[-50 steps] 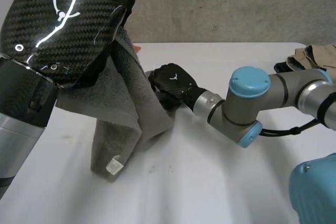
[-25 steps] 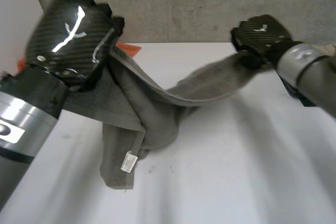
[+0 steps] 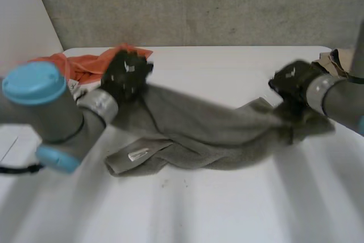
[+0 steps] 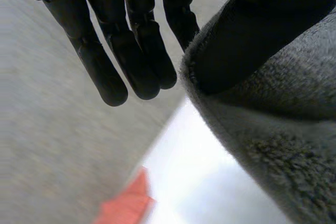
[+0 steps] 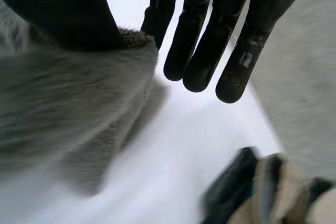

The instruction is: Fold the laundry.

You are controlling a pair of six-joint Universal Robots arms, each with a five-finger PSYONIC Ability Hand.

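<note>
A grey towel point(image 3: 210, 132) lies stretched across the middle of the white table point(image 3: 227, 209), its lower fold on the surface with a white label point(image 3: 138, 154) showing. My left hand point(image 3: 126, 75) holds the towel's left end above the table. In the left wrist view its thumb point(image 4: 262, 30) presses the towel's edge point(image 4: 273, 145) against a finger. My right hand point(image 3: 293, 81) holds the towel's right end. In the right wrist view its thumb point(image 5: 58, 9) pinches the grey towel point(image 5: 68, 103) while the other fingers point(image 5: 210, 40) stay straight.
An orange cloth point(image 3: 85, 64) lies at the back left behind my left hand, also seen as orange cloth point(image 4: 126, 205) past the fingertips. Beige and black garments point(image 3: 338, 61) sit at the table's back right corner, close to my right hand. A grey wall stands behind.
My right hand took the towel's edge near the left hand and pulled it out to the right. My left hand then came down and the hands moved apart, so the hanging towel now lies spread low over the table.
</note>
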